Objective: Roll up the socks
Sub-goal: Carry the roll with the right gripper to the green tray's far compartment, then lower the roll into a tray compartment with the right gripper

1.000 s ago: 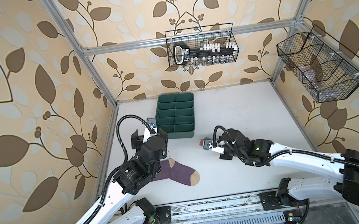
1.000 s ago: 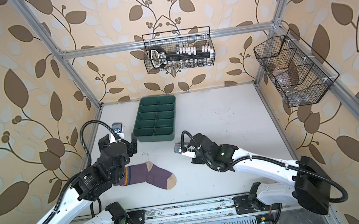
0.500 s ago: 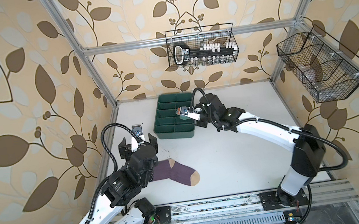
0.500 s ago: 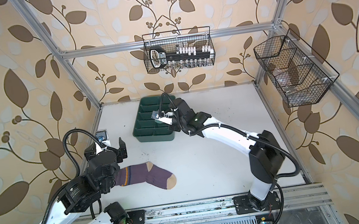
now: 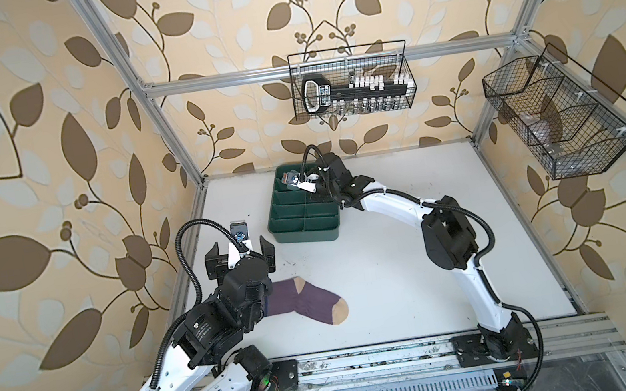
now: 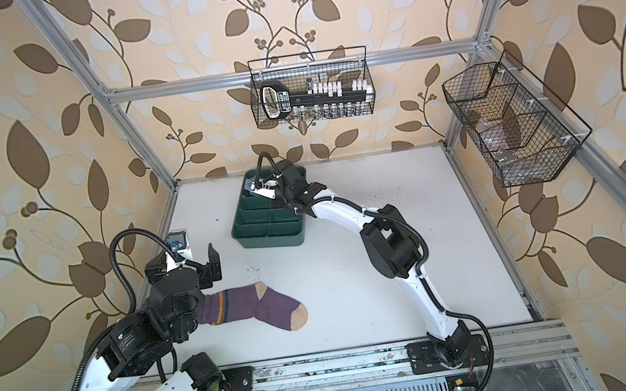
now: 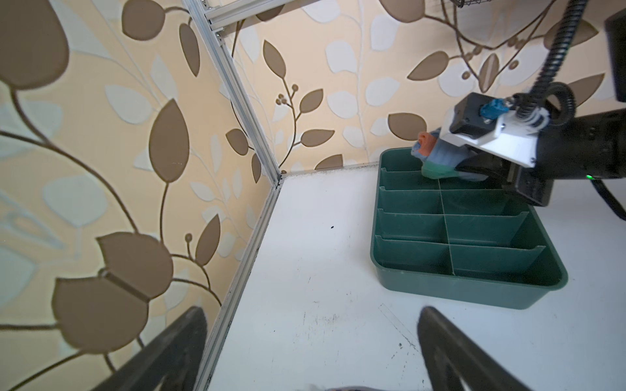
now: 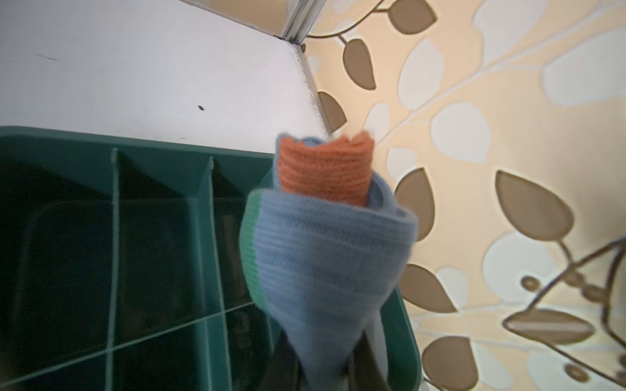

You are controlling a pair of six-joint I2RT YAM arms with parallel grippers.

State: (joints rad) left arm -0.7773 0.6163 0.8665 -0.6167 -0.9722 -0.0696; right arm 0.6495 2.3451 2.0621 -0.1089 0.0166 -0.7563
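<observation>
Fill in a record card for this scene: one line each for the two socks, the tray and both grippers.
purple sock: lying flat and unrolled on the table
grey-blue sock: rolled up, orange cuff at the core, held by the right gripper
green tray: divided into compartments; those in view are empty
left gripper: jaws open, holding nothing
right gripper: jaws shut on the grey-blue sock, at the tray's far end
</observation>
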